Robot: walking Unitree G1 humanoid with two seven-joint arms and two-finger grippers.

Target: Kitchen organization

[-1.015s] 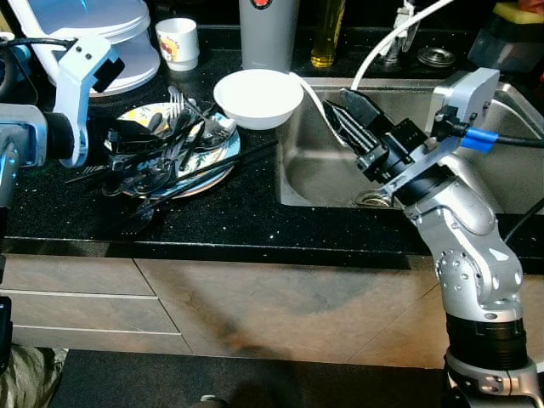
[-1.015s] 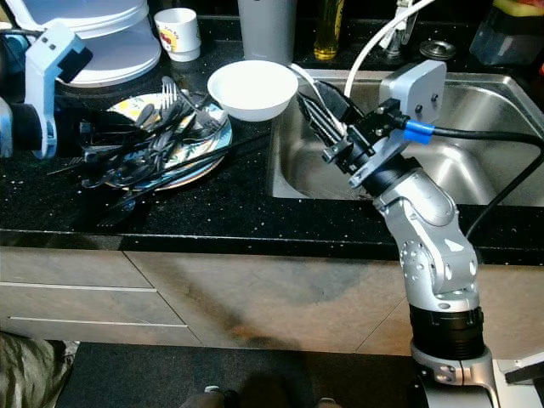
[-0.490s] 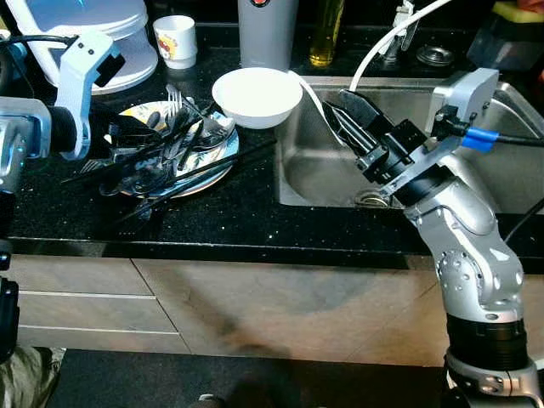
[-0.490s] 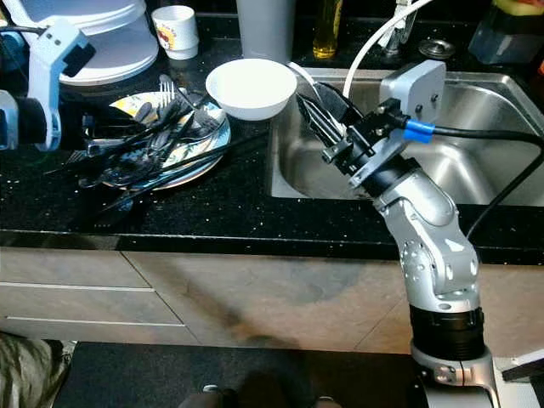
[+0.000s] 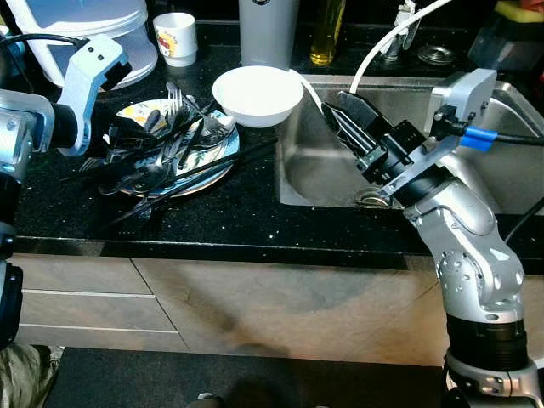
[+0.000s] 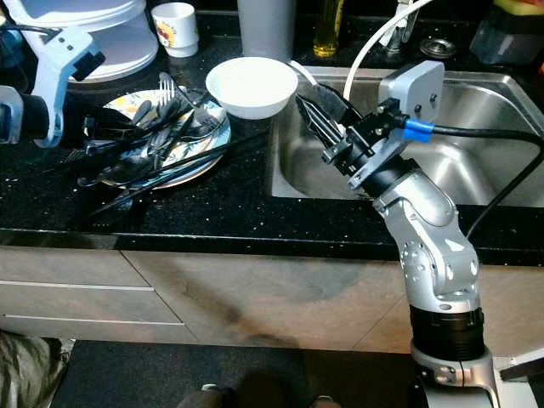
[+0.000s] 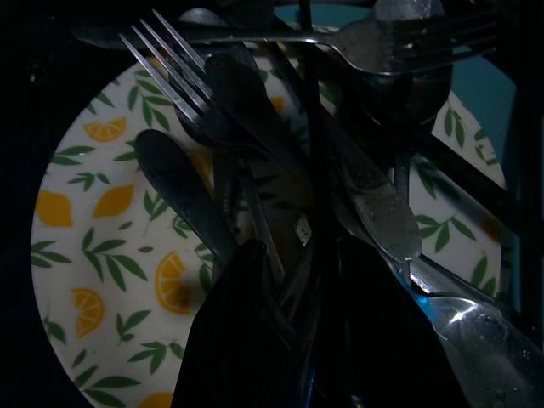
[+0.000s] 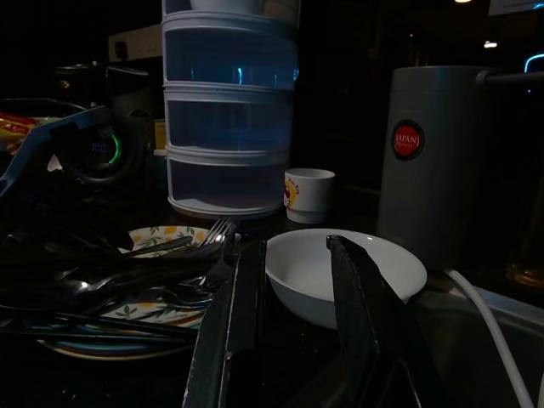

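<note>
You're sorting the cutlery heap (image 5: 161, 149) on the lemon-print plate (image 7: 93, 246) at your ten o'clock, where your left gripper (image 7: 314, 340) hovers, fingers slightly apart, while your right gripper (image 8: 293, 314), fingers apart, waits facing the white bowl (image 5: 257, 95); next, I'd judge, close on one piece.

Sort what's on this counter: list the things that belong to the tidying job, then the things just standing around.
In the job:
- left gripper, down in the cutlery
- cutlery pile
- lemon-patterned plate
- white bowl
- right gripper, open, aimed at the bowl
- sink

Standing around:
- small printed cup
- grey canister
- oil bottle
- stacked clear containers
</note>
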